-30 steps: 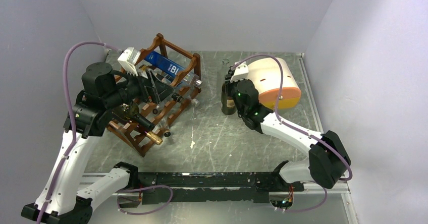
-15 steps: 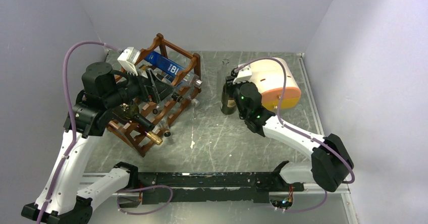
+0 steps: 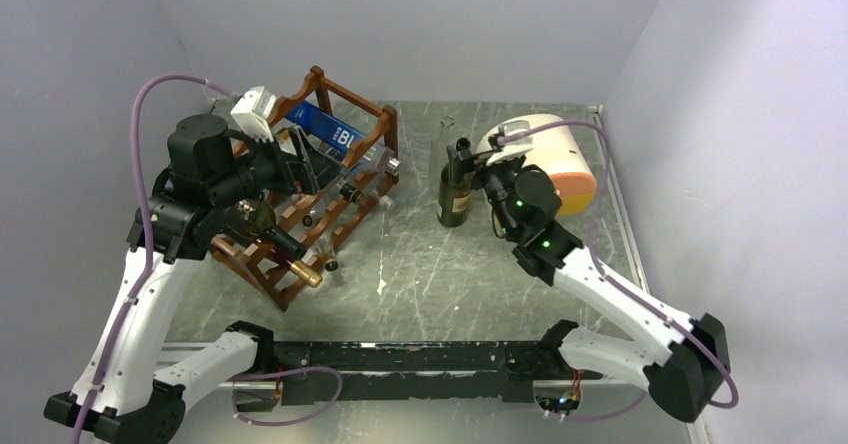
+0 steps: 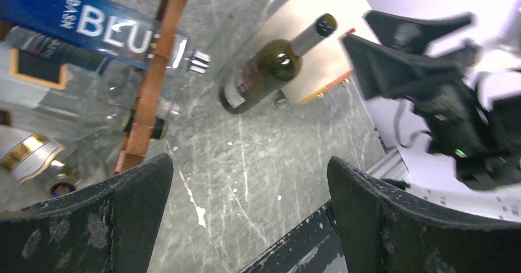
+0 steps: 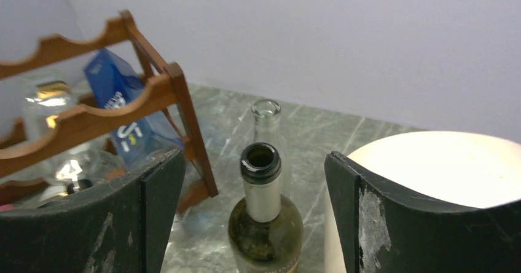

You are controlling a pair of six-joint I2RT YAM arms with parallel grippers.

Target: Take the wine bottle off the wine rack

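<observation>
From above, the reddish-brown wine rack [image 3: 330, 179] sits tilted at the far left of the table [image 3: 430, 264], with a blue bottle [image 3: 325, 129] lying in its top tier; only the white letters "BL" can be read there. The left gripper [image 3: 300, 164] hangs over the rack, jaws apart and holding nothing. The wine bottle [image 3: 454, 192] stands upright on the table, well clear of the rack and just beside a cream-and-orange drum-shaped box [image 3: 560, 159]. The right gripper [image 3: 478, 169] is level with its neck. In the left wrist view, the left gripper [image 4: 249, 168] is spread wide. The blue bottle [image 4: 92, 24] shows "BLU" in white capitals, and the smaller lettering beside it is too small to read. The wine bottle [image 4: 261, 76] carries a dark label whose text cannot be made out. In the right wrist view, the right gripper [image 5: 255, 159] is parted. Its fingers [image 5: 123, 224] stand on either side of the wine bottle [image 5: 264, 224] without touching it, and the bottle's mouth is open. A clear bottle [image 5: 266, 116] stands just behind it. The rack's [image 5: 123, 101] scalloped rails are to the left, and the box [image 5: 442, 168] is to the right.
</observation>
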